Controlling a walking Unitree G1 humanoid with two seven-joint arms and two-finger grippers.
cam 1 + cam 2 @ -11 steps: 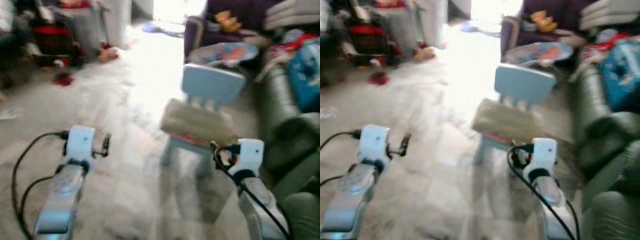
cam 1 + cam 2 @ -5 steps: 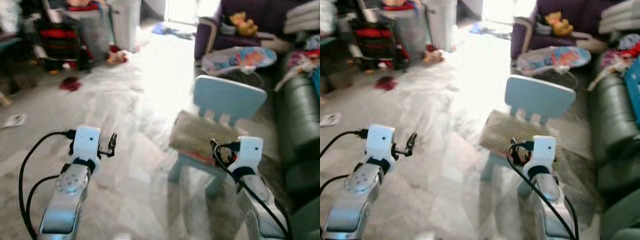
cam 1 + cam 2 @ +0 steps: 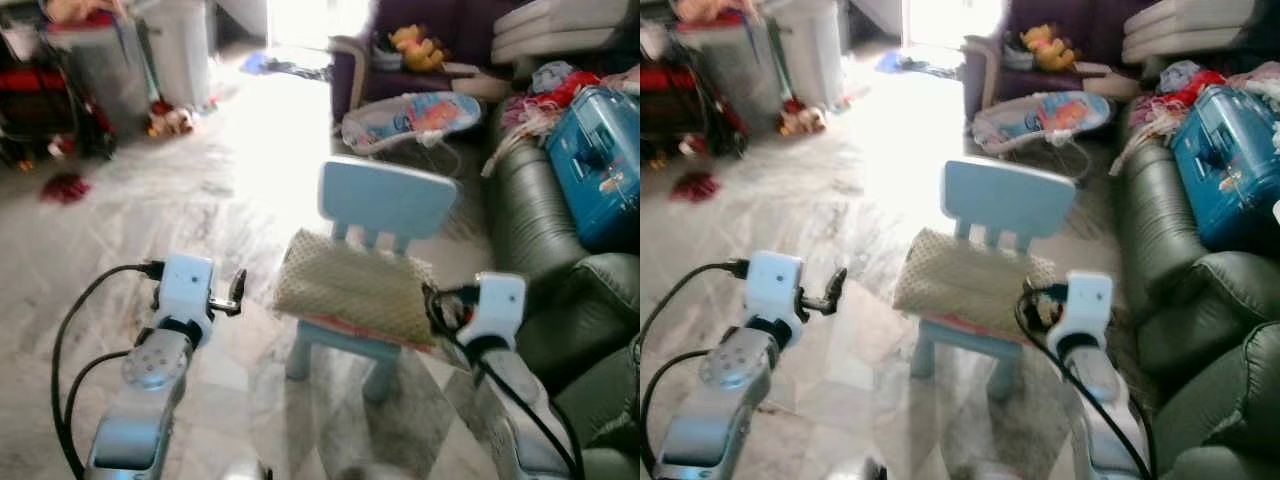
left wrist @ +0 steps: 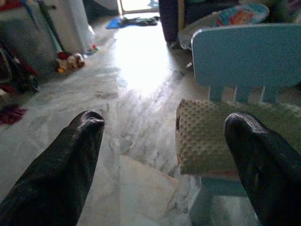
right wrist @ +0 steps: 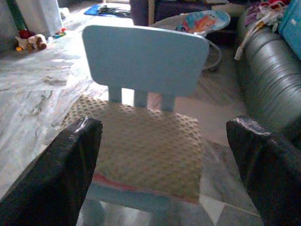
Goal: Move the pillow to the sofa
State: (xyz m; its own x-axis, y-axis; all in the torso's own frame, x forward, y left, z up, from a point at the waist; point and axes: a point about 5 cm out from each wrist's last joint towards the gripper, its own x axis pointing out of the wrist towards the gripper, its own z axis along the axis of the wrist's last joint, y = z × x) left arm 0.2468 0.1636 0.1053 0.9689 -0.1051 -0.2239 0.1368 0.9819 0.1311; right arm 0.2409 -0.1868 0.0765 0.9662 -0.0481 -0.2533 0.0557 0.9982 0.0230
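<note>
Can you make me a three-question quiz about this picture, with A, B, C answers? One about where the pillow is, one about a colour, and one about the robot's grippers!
1. Where does the beige bumpy pillow lie?
A. On the floor
B. On the seat of the small plastic chair
C. On the dark green leather sofa

2. What colour is the small plastic chair?
A. Light blue
B. Red
C. Yellow

3. How are the left gripper and the right gripper?
A. Both shut on the pillow
B. One holds the chair
C. Both open and holding nothing

Answers:
1. B, the pillow rests on the chair seat, in front of the backrest.
2. A, its backrest and legs are light blue.
3. C, each wrist view shows two black fingers spread wide apart with the pillow beyond them, untouched.
</note>
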